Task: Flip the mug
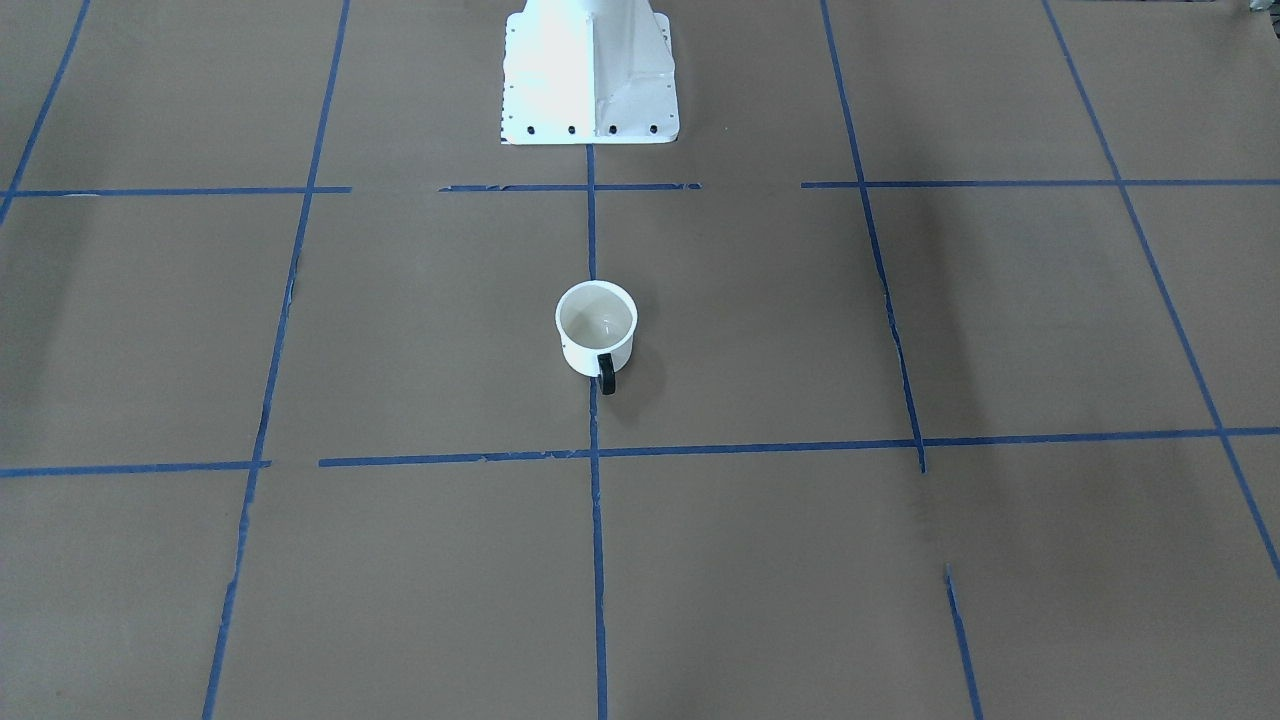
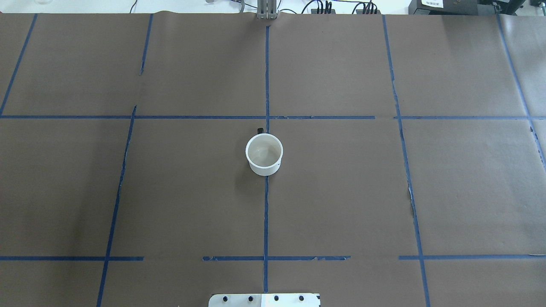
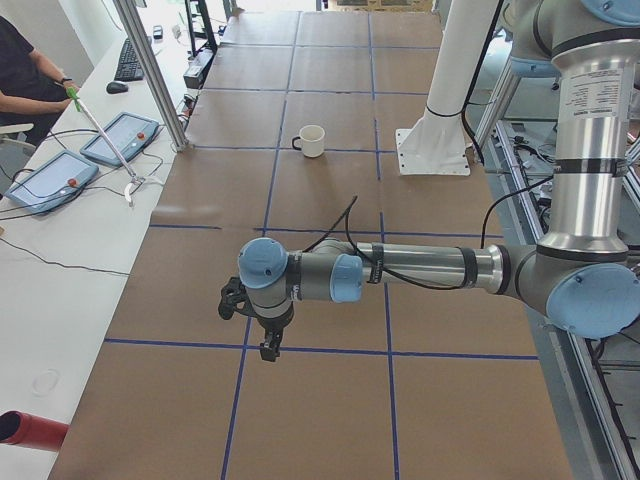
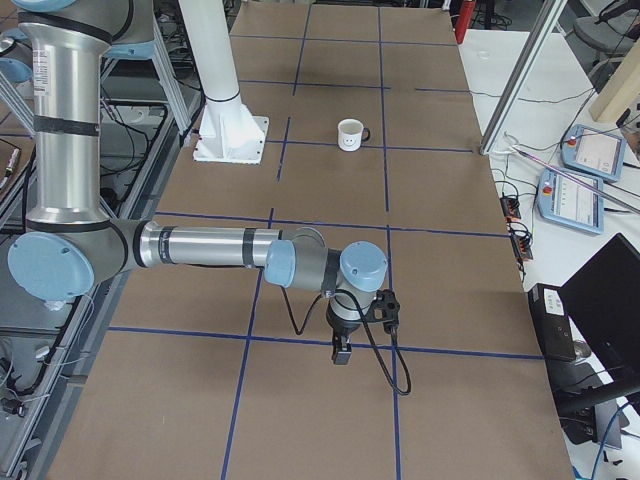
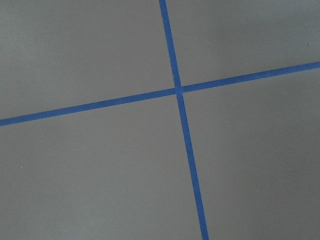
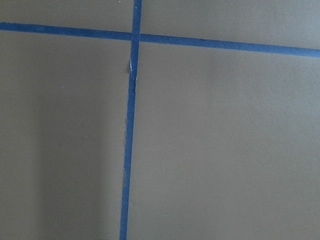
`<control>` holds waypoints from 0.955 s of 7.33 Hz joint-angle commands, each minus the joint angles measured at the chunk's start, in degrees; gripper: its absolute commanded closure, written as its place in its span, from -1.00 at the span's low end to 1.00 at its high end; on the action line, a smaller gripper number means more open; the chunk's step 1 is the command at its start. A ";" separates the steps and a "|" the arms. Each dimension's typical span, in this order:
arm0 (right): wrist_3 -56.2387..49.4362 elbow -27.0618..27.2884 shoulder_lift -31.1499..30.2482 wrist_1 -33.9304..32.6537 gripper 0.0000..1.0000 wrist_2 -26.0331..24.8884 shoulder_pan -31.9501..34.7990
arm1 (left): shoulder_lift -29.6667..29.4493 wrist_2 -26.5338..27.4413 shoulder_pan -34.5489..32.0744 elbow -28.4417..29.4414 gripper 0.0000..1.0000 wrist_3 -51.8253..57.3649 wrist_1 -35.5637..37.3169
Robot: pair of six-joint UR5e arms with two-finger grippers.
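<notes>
The small white mug (image 1: 596,330) stands upright with its mouth up near the middle of the brown table, on a blue tape line. Its black handle (image 1: 606,374) points away from the robot's base. It also shows in the overhead view (image 2: 264,154), the left view (image 3: 311,141) and the right view (image 4: 349,134), where its smiley face shows. My left gripper (image 3: 270,346) hangs over the table far from the mug. My right gripper (image 4: 341,350) hangs likewise at the other end. I cannot tell whether either is open. Both wrist views show only taped paper.
The white robot pedestal (image 1: 590,70) stands at the table's robot-side edge, behind the mug. A side bench with control tablets (image 3: 50,180) and a seated person (image 3: 25,70) lies across the table from the robot. An aluminium post (image 3: 150,70) rises at that edge.
</notes>
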 commanded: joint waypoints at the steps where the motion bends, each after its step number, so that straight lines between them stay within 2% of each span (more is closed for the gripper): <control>1: 0.00 0.00 0.02 0.00 -1.00 0.00 0.00 | -0.19 -0.06 0.00 -0.20 -1.00 -0.02 4.50; 7: 0.00 0.00 0.02 0.00 -1.00 0.00 0.00 | -1.07 -0.06 0.00 0.14 -1.00 -0.02 4.62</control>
